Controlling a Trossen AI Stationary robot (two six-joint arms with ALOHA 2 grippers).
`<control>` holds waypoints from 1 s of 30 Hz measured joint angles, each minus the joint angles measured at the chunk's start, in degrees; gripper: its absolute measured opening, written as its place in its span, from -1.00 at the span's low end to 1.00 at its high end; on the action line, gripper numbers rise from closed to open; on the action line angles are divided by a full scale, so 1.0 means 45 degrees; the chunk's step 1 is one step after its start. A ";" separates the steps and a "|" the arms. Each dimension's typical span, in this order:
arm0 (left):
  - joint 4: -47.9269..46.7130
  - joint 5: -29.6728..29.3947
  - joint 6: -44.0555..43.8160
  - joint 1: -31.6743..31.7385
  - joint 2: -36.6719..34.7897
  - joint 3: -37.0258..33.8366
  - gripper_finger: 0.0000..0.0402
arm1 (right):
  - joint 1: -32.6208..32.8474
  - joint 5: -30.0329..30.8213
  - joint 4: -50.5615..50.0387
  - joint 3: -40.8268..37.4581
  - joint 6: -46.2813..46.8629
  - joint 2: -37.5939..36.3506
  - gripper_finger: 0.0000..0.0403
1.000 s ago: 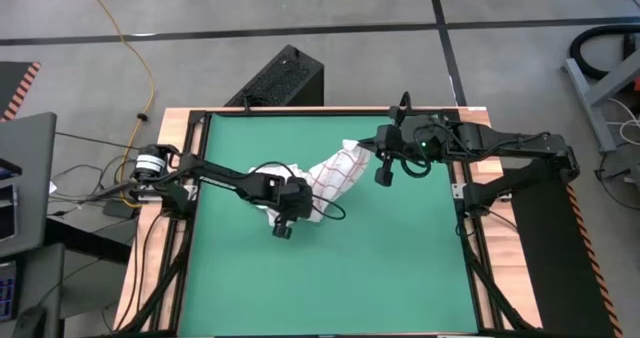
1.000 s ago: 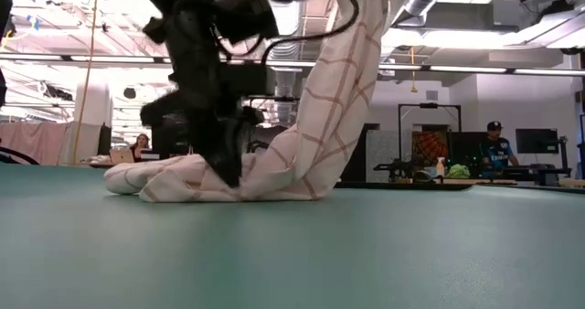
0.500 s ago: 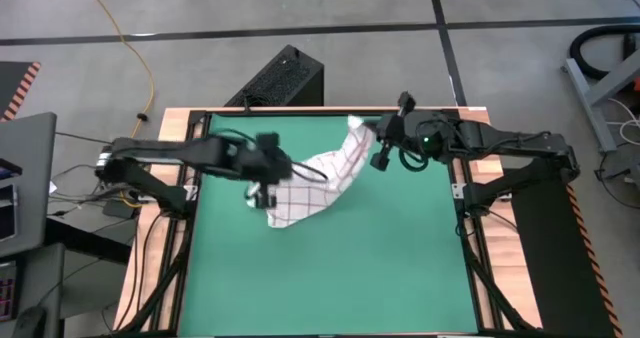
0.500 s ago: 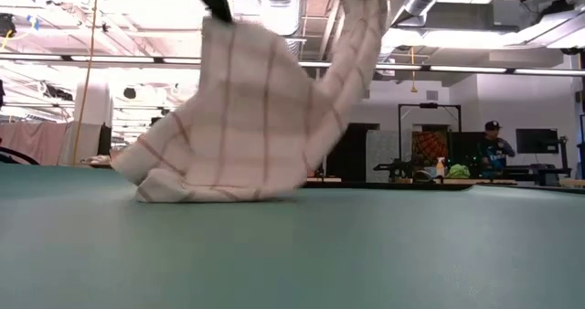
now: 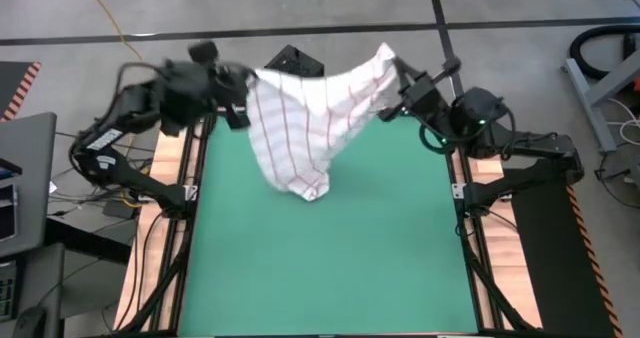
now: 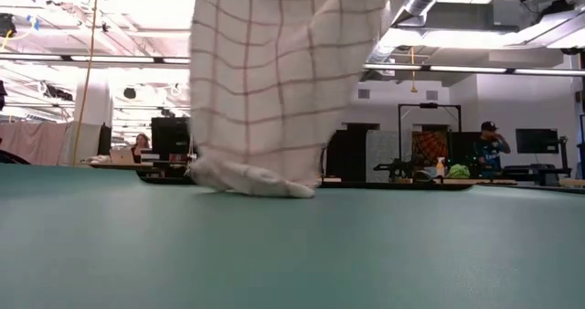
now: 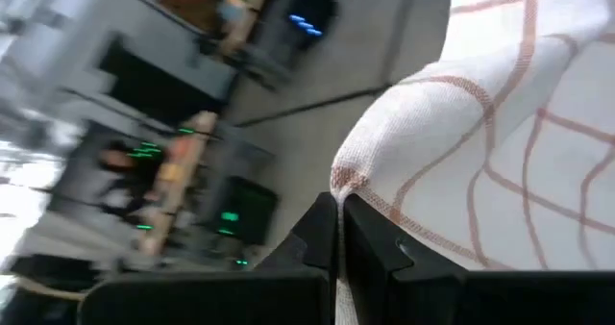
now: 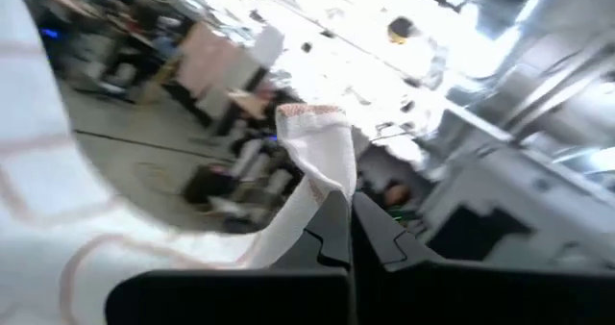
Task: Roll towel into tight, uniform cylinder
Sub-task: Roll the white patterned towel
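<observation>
Both arms risen since second ago; towel [image 5: 300,128] now being hoisted off green mat [image 5: 330,268]; left gripper [image 5: 243,86] and right gripper [image 5: 395,78] clamped shut on opposite top corners; cloth being stretched between, lower fold still being dragged on mat below, likely for flattening before rolling.

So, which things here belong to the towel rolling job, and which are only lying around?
Belonging to the job:
- towel, hanging between both arms, lower end on the green mat
- left end effector, shut on one towel corner
- right end effector, shut on another corner

Only lying around:
- black box behind the table
- yellow cable on the floor
</observation>
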 joint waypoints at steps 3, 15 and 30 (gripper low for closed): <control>0.1509 0.0213 0.1481 0.0907 0.0004 0.0480 -1.00 | -0.0275 0.0395 0.1135 0.0000 -0.1538 0.0005 -0.95; 0.6147 0.1948 0.7139 0.4645 0.1038 0.0881 -1.00 | -0.3211 -0.1707 0.4519 -0.0015 -0.3661 0.0024 -0.95; 1.2024 0.5773 1.0318 0.6102 0.1442 0.0876 -1.00 | -0.5039 -0.4843 0.4794 0.1655 -0.4144 0.0110 -0.96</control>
